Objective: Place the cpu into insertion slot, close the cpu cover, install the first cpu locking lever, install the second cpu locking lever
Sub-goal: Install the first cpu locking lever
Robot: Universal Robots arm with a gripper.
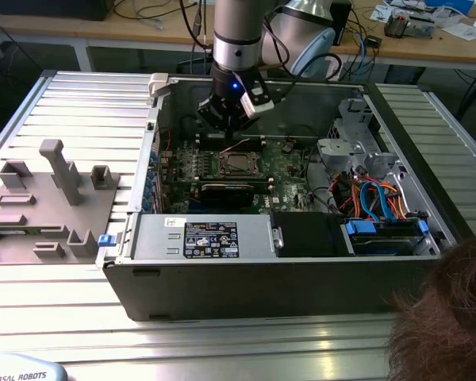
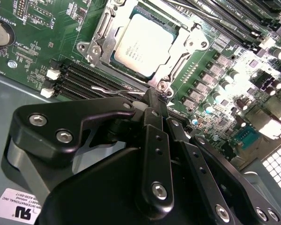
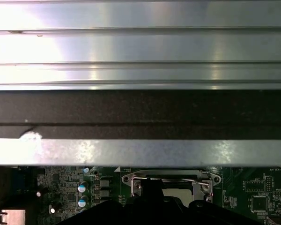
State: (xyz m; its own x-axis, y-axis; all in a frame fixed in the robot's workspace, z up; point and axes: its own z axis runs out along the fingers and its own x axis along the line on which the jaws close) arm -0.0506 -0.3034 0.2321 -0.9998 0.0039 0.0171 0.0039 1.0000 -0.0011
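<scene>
Item: dull silver square cpu [image 2: 143, 42], seated in the metal-rimmed insertion slot [image 2: 113, 28] under the thin silver cpu cover [image 2: 189, 40]. Black gripper [image 2: 154, 101] at the slot's corner, fingers drawn together, apparently on a thin wire locking lever [image 2: 114, 89]. Judgement: press steadily, keeping the wire captured. Black memory slots [image 2: 84, 77] crowd alongside.

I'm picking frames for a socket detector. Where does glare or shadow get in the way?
In the second wrist view the cpu reads cleanly under its cover, but the capacitors beside it wash out; in the first wrist view bright glare streaks the ribbed metal panel; in the exterior view the case interior around the socket sits in shade.
</scene>
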